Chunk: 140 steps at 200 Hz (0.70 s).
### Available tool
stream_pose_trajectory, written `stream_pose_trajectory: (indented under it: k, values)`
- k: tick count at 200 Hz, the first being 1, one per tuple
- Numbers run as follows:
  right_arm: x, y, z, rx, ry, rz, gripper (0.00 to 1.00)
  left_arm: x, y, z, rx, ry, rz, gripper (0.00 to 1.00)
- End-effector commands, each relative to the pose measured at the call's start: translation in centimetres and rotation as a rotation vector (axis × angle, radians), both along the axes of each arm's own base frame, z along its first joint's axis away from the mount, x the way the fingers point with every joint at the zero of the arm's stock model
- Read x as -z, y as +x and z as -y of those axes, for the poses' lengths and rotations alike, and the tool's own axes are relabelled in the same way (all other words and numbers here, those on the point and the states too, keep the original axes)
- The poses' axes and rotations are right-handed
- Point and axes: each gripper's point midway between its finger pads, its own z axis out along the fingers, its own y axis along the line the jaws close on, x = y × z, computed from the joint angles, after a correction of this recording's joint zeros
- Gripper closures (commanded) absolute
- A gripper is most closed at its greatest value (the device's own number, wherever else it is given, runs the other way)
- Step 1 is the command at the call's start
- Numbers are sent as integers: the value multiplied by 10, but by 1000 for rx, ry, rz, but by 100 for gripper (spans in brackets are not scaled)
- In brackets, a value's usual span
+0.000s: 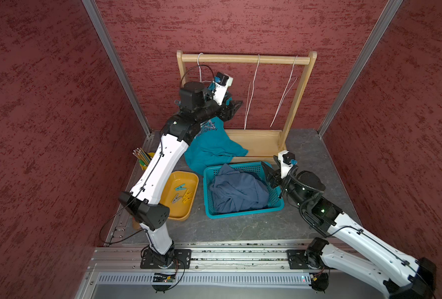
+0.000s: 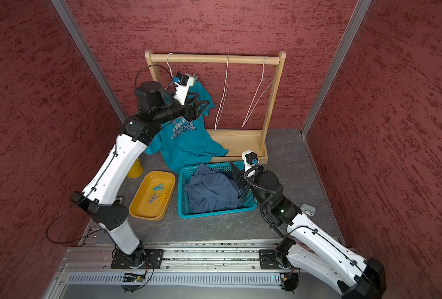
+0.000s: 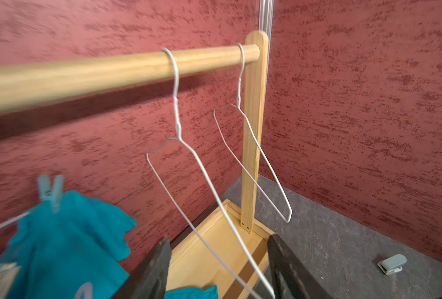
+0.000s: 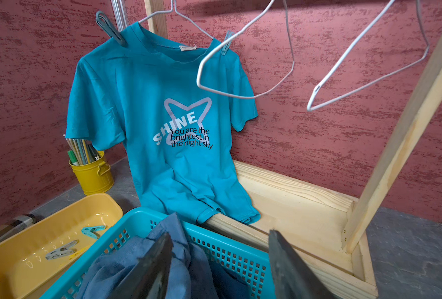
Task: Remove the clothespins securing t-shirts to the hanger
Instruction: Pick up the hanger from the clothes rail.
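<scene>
At the left end of the wooden rack's rail (image 1: 246, 59), the teal t-shirt (image 4: 147, 103) hung on a white wire hanger (image 4: 152, 17), pinned at each shoulder by a clothespin: one grey-blue (image 4: 109, 28), one paler (image 4: 227, 44). Its hem spilled over the front edge of the rack's base. The left gripper (image 3: 217, 240) sat high beside the shirt's shoulder, near the paler pin, fingers spread apart with nothing pinched between them. Further along the rail hung two bare hangers, one (image 3: 177, 121) near the middle and another (image 3: 240, 77) by the far post.

In front of the rack stood a teal basket (image 1: 243, 212) holding a crumpled slate blue t-shirt (image 1: 238, 191), with darker blue cloth (image 4: 227, 282) showing beside it. The right gripper (image 4: 220, 233) hovered over the basket's right side, its jaws also apart and empty.

Just left of the basket lay a yellow tray (image 1: 181, 214) with loose clothespins in it: a teal one (image 1: 180, 187), a grey one (image 1: 176, 198) and yellow ones (image 1: 187, 196) touching each other. Behind the tray, partly hidden by the left arm in both top views, a yellow bucket (image 4: 93, 176) held pencils (image 4: 81, 150). A small grey stapler (image 2: 307, 209) lay on the table by the right arm.
</scene>
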Motion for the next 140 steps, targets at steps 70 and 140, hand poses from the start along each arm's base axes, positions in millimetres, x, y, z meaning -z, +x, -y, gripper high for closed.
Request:
stream_pose_trajectory:
  k: [70,140]
  values:
    - [-32,32,-53,-119,52,26,36,67,-27,-222,-156,-284,-213,38]
    - [-33,48,-73,-145,3,48,35,102,-5,-201,-41,-184,-189,40]
